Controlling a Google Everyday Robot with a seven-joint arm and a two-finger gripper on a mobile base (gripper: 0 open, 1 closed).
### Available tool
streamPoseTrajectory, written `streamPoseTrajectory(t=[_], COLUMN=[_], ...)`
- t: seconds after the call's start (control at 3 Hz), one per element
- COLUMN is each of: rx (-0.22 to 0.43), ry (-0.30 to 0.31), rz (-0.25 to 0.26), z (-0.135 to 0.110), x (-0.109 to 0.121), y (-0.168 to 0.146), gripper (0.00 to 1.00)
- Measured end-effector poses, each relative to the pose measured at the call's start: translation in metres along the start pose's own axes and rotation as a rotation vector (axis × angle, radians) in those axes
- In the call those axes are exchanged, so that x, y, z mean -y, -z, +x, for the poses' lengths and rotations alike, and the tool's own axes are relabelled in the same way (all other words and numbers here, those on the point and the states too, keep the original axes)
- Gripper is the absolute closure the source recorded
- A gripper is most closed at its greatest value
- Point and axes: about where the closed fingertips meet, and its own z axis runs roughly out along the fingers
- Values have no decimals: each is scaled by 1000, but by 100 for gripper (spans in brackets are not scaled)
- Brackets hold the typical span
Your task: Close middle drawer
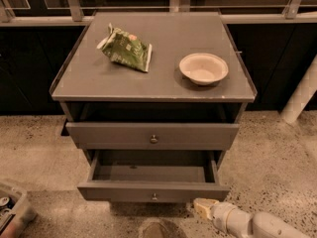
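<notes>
The middle drawer (124,191) is pulled out of the grey cabinet, showing a shallow, empty grey box. Its flat front has a small round metal knob (154,197). Above it is the top drawer front (99,135) with a like knob, with a dark gap over it. The lowest drawer is hidden under the open one. My gripper (204,207), cream at the tip, comes in from the bottom right. It sits at the lower right corner of the middle drawer's front. I cannot tell if it touches.
A green snack bag (126,48) and a white bowl (203,68) lie on the cabinet top (163,38). A white post (299,95) stands at the right. A bin (12,212) sits on the speckled floor at the lower left. A railing runs behind.
</notes>
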Motion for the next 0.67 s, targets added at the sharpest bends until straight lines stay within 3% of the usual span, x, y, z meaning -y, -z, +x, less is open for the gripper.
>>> streamPoseTrajectory(t=[0.67], rx=[34], ry=[107], rz=[-33], z=[-59], x=[7], y=[-41], gripper=[100])
